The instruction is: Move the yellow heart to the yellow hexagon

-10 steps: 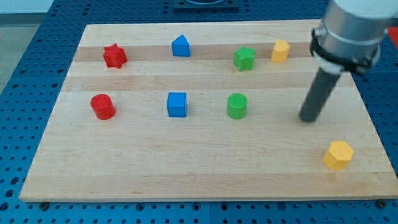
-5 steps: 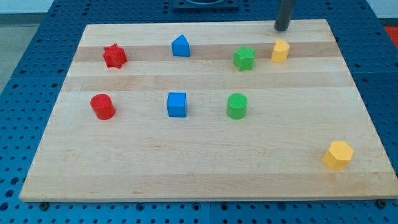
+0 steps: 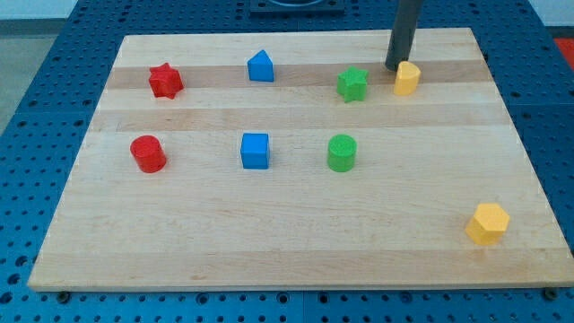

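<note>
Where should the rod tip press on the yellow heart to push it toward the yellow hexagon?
No gripping here, only pushing. Press the yellow heart on its upper-left face, since the yellow hexagon lies toward the view's bottom right. My tip already sits just by the heart's upper left, so probably push down and right from there.

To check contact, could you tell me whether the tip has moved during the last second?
Yes: my tip crossed from the board's right side to the top edge, beside the yellow heart.

View: single camera, raised, looking down obliquely.
Facing: toward far edge of pale wooden board.
Range: moderate; whole board framed, blue perforated table at left and right margins.
Overlap: none.
</note>
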Motion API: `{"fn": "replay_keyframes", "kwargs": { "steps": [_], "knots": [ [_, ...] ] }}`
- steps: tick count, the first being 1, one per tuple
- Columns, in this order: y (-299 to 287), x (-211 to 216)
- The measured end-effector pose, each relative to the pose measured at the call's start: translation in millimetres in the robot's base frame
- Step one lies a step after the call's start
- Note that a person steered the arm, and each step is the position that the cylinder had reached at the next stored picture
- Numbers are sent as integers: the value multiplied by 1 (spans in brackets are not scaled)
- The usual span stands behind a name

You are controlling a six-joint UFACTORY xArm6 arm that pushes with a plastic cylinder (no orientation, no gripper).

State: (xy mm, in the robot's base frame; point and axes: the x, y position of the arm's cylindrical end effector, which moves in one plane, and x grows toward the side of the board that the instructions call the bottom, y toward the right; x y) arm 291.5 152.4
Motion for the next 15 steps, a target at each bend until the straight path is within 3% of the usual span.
{"fn": "replay_keyframes", "kwargs": {
  "steps": [4,5,6,8,12,13,14,15],
  "knots": [
    [0,125],
    [0,113],
    [0,59],
    [18,75],
    [23,183],
    [23,187],
    [23,126],
    [51,125]
  ]
}}
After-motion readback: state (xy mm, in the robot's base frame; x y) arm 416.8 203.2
